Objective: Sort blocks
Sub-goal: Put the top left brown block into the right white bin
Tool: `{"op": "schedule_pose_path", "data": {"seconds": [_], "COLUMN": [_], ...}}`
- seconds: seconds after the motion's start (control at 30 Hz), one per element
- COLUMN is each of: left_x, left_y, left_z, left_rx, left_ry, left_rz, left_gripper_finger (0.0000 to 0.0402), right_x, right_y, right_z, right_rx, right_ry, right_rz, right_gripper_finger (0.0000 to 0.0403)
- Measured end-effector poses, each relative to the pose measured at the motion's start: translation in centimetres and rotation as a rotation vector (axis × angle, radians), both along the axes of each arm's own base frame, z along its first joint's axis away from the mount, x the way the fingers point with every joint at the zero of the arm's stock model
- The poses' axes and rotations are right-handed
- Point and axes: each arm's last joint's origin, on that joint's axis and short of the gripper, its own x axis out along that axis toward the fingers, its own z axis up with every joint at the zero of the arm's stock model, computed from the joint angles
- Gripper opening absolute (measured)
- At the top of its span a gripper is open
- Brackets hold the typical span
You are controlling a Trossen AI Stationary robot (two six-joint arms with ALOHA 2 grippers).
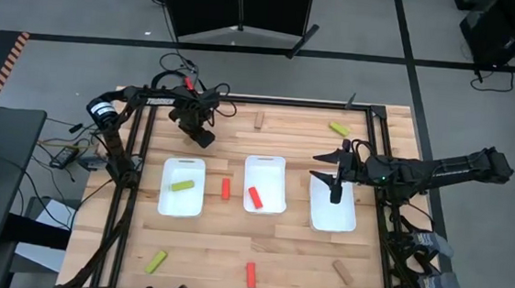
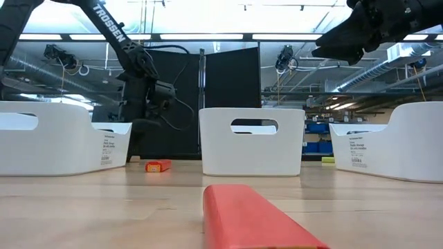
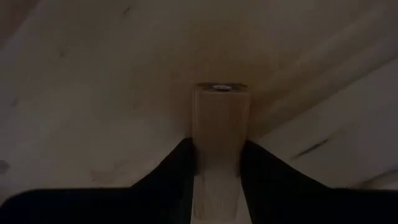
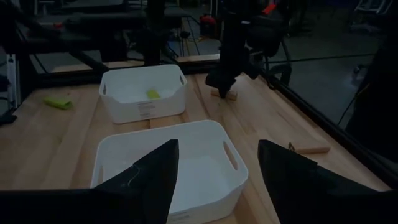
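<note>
My left gripper (image 1: 204, 141) is at the table's far left, pointing down, shut on a plain wood block (image 3: 221, 124). My right gripper (image 1: 335, 182) hangs open above the right white tray (image 1: 347, 223), which shows no block. A yellow-green block (image 1: 181, 186) lies in the left tray (image 1: 166, 201), and a red block (image 1: 254, 197) lies in the middle tray (image 1: 274, 168). Flat on the table lie a red block (image 1: 225, 188), a wood block (image 1: 259, 119), a yellow-green block (image 1: 337, 128), another yellow-green one (image 1: 156, 261), a red one (image 1: 250, 273) and a wood one (image 1: 343, 271). My left gripper pinches the wood block between its two fingers (image 3: 171, 168); they lie along its long sides and leave its free end (image 3: 221, 93) sticking out. The fingers come from above, pointing down. In the right wrist view the block's lower end (image 4: 232, 96) is at the tabletop; I cannot tell whether it touches.
The three white trays stand in a row across the middle of the table. A dark metal frame (image 1: 373, 144) runs along the table's edges. In the low view a red block (image 2: 249, 218) lies close in front. A yellow-green, a red and a wood block lie between the trays and the near edge.
</note>
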Motion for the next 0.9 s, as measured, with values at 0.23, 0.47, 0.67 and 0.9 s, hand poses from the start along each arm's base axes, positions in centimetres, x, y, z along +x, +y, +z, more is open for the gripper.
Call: {"op": "schedule_pose_path", "data": {"seconds": [0.23,0.47,0.67,0.9], "left_x": [5.0,12.0,16.9,21.9], "left_y": [-0.2,-4.2,-10.3,-15.8], "left_z": [4.8,12.2,17.0,14.6], "left_rx": [0.180,0.351,0.464,0.434], "left_ry": [-0.175,-0.462,-0.823,-1.046], "left_rz": [-0.101,-0.266,-0.413,-0.494], "left_gripper_finger": [0.0104,0.0104,0.0104,0.0104], "right_x": [-0.3,-1.0,-2.5,-4.4], "right_y": [0.1,1.0,2.1,2.8], "right_z": [0.5,4.6,9.3,13.2], "right_rx": [-0.036,-0.136,-0.241,-0.305], "right_ry": [-0.015,-0.132,-0.275,-0.409], "right_rz": [0.016,0.107,0.201,0.281], "right_gripper_finger": [0.0229,0.0223,0.0216,0.0211]}}
